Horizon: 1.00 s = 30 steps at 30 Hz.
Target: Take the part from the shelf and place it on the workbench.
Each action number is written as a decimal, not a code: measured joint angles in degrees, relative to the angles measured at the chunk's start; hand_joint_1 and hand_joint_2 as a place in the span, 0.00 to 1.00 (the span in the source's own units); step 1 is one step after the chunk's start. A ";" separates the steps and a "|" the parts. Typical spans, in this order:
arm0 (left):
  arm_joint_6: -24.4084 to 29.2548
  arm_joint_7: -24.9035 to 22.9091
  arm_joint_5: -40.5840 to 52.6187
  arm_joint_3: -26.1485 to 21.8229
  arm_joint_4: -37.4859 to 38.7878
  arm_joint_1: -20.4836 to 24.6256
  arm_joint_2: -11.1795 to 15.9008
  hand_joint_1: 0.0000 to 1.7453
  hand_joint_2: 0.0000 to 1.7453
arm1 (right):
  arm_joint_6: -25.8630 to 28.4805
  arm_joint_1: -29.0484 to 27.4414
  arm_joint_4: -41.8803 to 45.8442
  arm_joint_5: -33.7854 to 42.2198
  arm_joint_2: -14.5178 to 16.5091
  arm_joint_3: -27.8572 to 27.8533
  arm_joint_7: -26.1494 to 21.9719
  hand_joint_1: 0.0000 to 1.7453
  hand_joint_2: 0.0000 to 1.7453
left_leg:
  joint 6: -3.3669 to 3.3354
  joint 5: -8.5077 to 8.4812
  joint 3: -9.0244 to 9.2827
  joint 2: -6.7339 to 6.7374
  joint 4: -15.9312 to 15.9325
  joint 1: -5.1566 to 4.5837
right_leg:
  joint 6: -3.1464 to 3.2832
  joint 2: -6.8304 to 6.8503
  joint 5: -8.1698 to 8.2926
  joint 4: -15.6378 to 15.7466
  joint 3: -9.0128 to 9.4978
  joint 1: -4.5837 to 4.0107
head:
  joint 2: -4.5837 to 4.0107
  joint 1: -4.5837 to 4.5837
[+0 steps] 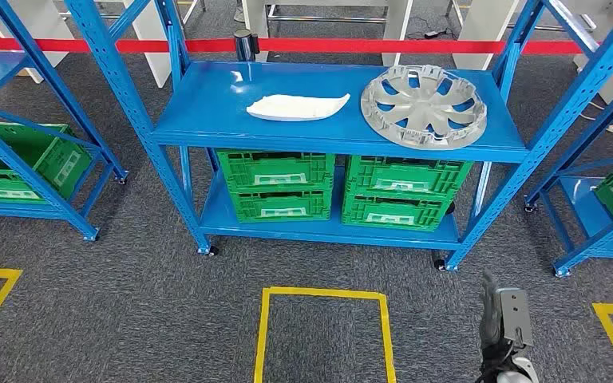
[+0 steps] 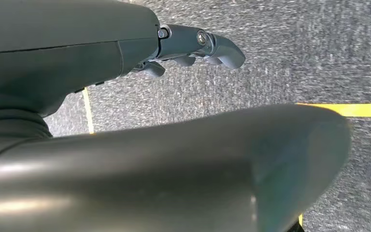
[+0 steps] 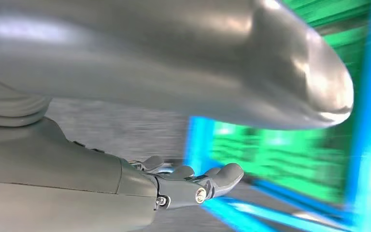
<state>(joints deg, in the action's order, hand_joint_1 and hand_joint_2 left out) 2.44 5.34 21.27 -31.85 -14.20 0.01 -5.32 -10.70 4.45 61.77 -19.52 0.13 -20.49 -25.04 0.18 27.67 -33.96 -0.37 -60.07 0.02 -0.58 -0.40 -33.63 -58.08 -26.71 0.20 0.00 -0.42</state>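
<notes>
A blue shelf stands straight ahead of me across the grey carpet. On its top board lie a white curved plastic part near the middle and a silver wheel cover to its right. My right hand hangs low at the bottom right, well short of the shelf. In the right wrist view that right hand has its fingers stretched out and holds nothing, with blurred blue frame and green crates beyond. My left hand points down at the carpet, fingers apart and empty.
Green crates fill the shelf's lower board. More blue shelves with green crates flank it left and right. A red barrier tape runs behind. A yellow floor square lies in front of the shelf.
</notes>
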 joint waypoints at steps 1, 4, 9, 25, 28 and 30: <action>0.11 -0.19 0.10 -0.20 0.04 0.03 -0.05 0.00 0.00 | -0.16 0.11 1.09 0.42 -0.05 0.48 -0.30 0.00 0.00 | 0.00 0.00 0.01 -0.01 0.00 0.00 | 0.00 0.01 0.00 0.00 0.00 0.00 | 0.00 0.00; 0.53 -0.82 0.52 -1.08 0.21 0.08 -0.26 0.00 0.00 | -0.92 0.66 5.54 2.32 -0.32 2.39 -1.64 0.00 0.00 | 0.00 0.00 0.03 -0.02 0.00 0.00 | 0.00 0.02 0.00 0.00 0.02 0.00 | 0.00 -0.01; 1.38 -1.79 0.86 -2.86 0.43 0.15 -0.48 0.00 0.00 | -2.50 1.63 15.12 6.09 -0.86 6.16 -4.17 0.00 0.00 | -0.08 0.05 0.00 -0.14 -0.12 -0.30 | -0.13 0.05 0.08 0.08 0.03 0.30 | 0.00 -0.01; 2.98 -4.62 3.08 -9.31 1.55 1.24 -1.73 0.00 0.00 | -7.17 4.87 44.18 17.29 -3.05 18.29 -11.70 0.00 0.00 | -0.39 0.69 2.10 -0.30 1.63 1.09 | -2.09 0.18 1.16 -10.06 -9.35 1.50 | 0.00 0.47; 2.98 -4.86 3.79 -10.44 1.75 1.51 -1.77 0.00 0.00 | -8.06 5.39 49.12 19.16 -3.35 20.26 -13.05 0.00 0.00 | 0.99 1.77 1.98 -0.58 0.50 1.09 | -1.98 -0.03 4.67 -2.55 -6.79 1.61 | 0.00 0.89; 2.97 -5.10 4.38 -11.16 1.90 1.73 -1.77 0.00 0.00 | -8.88 5.75 51.91 20.53 -3.40 21.45 -13.86 0.00 0.00 | 0.49 1.91 1.99 -0.62 0.47 0.96 | -1.23 -0.18 4.45 -2.09 -6.69 1.60 | 0.00 0.78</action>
<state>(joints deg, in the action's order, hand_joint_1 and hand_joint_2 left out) 5.41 0.25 25.64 -43.00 -12.30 1.74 -7.09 -19.58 10.20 113.69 1.01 -3.27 0.96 -38.90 0.67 29.58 -31.97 -0.99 -59.60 0.98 -1.81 -0.57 -29.18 -60.18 -33.41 1.81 0.00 0.36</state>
